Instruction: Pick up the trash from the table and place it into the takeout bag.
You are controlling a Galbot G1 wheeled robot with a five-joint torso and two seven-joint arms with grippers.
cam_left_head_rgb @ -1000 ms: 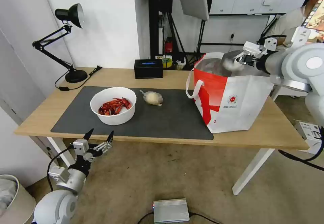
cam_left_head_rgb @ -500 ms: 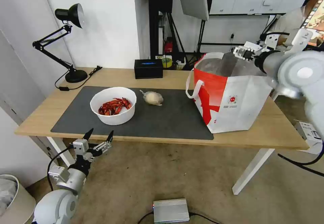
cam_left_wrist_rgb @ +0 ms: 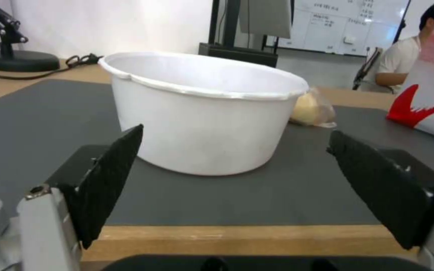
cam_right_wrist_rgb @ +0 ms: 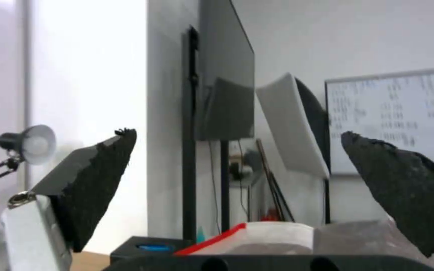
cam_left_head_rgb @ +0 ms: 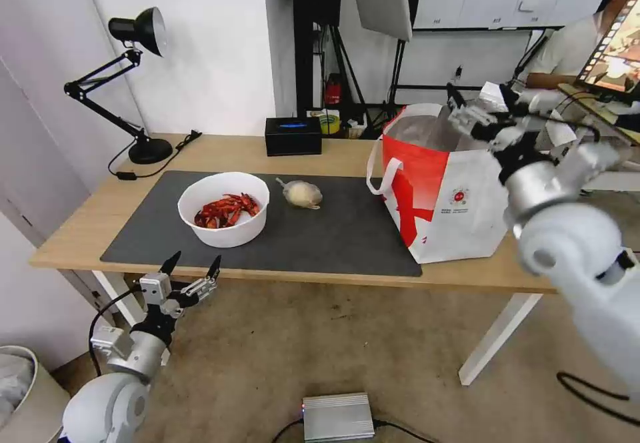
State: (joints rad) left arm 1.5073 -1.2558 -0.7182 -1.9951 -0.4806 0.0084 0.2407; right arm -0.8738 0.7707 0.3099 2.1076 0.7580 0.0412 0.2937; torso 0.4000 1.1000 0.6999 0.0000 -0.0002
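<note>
Above the takeout bag (cam_left_head_rgb: 445,183), the right gripper (cam_left_head_rgb: 481,105) is being held with its jaws spread and empty.

On the tabletop (cam_left_head_rgb: 553,256), the white bowl of red crayfish shells (cam_left_head_rgb: 224,208) and the small clear bag with a beige lump (cam_left_head_rgb: 302,193) are lying on the dark grey mat (cam_left_head_rgb: 333,236), near each other, with the takeout bag standing upright to their right. Just in front of the tabletop's near edge, the left gripper (cam_left_head_rgb: 191,270) is being kept with jaws wide apart, facing the bowl.
</note>
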